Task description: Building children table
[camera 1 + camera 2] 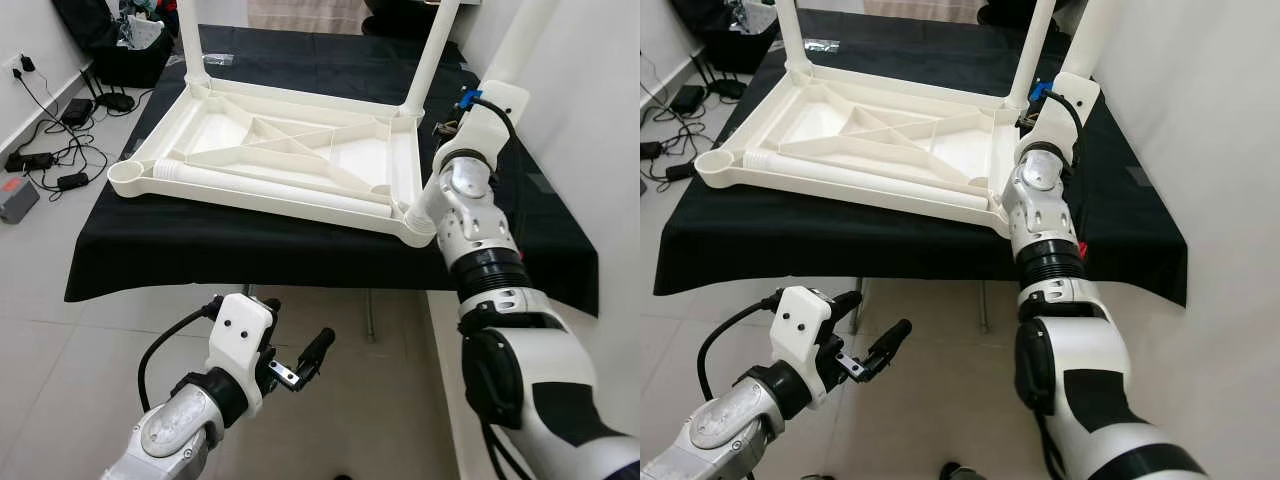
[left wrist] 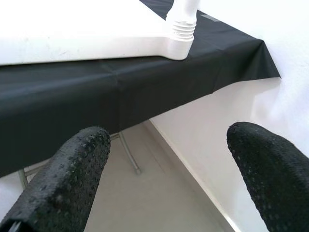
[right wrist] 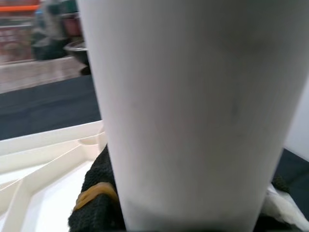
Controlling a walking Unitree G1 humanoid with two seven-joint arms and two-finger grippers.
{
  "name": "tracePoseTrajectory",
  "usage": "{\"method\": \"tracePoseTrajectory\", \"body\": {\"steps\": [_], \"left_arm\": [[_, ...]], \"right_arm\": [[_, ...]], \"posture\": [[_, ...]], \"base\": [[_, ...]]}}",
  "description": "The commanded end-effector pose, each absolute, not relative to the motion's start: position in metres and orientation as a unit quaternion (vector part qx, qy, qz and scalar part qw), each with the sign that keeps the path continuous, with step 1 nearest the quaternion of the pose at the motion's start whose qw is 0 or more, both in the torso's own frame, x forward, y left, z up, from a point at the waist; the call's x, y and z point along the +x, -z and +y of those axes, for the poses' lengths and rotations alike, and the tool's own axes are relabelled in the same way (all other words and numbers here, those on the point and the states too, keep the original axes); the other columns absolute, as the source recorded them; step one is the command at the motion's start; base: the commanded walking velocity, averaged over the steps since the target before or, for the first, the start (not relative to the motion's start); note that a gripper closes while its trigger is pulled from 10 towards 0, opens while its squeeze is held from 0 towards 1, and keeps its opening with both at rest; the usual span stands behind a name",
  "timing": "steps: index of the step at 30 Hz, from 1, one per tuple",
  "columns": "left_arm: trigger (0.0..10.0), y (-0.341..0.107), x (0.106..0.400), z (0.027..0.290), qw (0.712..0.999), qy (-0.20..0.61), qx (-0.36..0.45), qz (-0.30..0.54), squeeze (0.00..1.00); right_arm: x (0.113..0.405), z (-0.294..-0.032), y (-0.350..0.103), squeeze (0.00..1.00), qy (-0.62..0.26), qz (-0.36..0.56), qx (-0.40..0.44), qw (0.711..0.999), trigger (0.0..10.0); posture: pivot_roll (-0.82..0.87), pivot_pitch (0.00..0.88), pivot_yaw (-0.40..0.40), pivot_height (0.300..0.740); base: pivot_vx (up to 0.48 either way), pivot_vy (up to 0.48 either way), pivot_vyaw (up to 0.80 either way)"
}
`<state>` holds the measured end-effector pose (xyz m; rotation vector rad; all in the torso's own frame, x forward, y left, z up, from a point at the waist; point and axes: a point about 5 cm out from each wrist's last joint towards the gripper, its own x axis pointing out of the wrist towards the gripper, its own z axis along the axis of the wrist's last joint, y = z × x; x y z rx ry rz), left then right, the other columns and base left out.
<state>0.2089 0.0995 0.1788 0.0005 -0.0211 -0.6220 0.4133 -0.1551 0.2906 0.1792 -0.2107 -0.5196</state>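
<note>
Right hand (image 3: 183, 212) apparently gripping table leg (image 3: 193, 111)

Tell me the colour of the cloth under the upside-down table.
Black, plain; the cloth shows best in the left eye view.

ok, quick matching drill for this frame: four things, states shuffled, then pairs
Things:
1. left end effector
2. right end effector
3. loose leg
4. near-left corner socket

States:
A. lying flat inside the upturned tabletop
B. empty, no leg in it
C. open, low in front of the black-covered table
D. closed around an upright leg

Pairs: 1-C, 2-D, 3-A, 4-B
</note>
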Motion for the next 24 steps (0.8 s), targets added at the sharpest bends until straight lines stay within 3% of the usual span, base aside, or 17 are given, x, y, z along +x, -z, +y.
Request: {"method": "tracePoseTrajectory", "body": {"steps": [1, 6, 9, 14, 24], "left_arm": [[10.0, -0.176, 0.209, 0.098, 0.953, 0.304, 0.0, -0.006, 0.0], [10.0, -0.177, 0.209, 0.097, 0.953, 0.304, -0.002, -0.008, 0.0], [10.0, -0.178, 0.21, 0.094, 0.953, 0.302, -0.006, -0.012, 0.0], [10.0, -0.181, 0.212, 0.089, 0.955, 0.295, -0.024, -0.015, 0.0], [10.0, -0.178, 0.209, 0.086, 0.954, 0.3, -0.024, -0.008, 0.0]], "right_arm": [[0.411, -0.156, -0.245, 0.0, 0.318, -0.01, 0.109, 0.942, 10.0], [0.409, -0.149, -0.245, 0.0, 0.366, -0.001, 0.109, 0.924, 10.0], [0.408, -0.13, -0.247, 0.0, 0.384, 0.023, 0.116, 0.916, 10.0], [0.408, -0.108, -0.259, 0.0, 0.375, 0.024, 0.124, 0.918, 10.0], [0.407, -0.093, -0.262, 0.0, 0.365, 0.029, 0.143, 0.92, 10.0]], "posture": [[0.11, 0.224, -0.09, 0.74], [0.1, 0.226, -0.096, 0.74], [0.11, 0.231, -0.107, 0.74], [0.12, 0.236, -0.119, 0.74], [0.12, 0.239, -0.127, 0.74]], "base": [[0.0, 0.0, 0.0], [0.0, 0.0, 0.0], [0.0, 0.0, 0.0], [0.0, 0.0, 0.0], [0.0, 0.0, 0.0]]}}
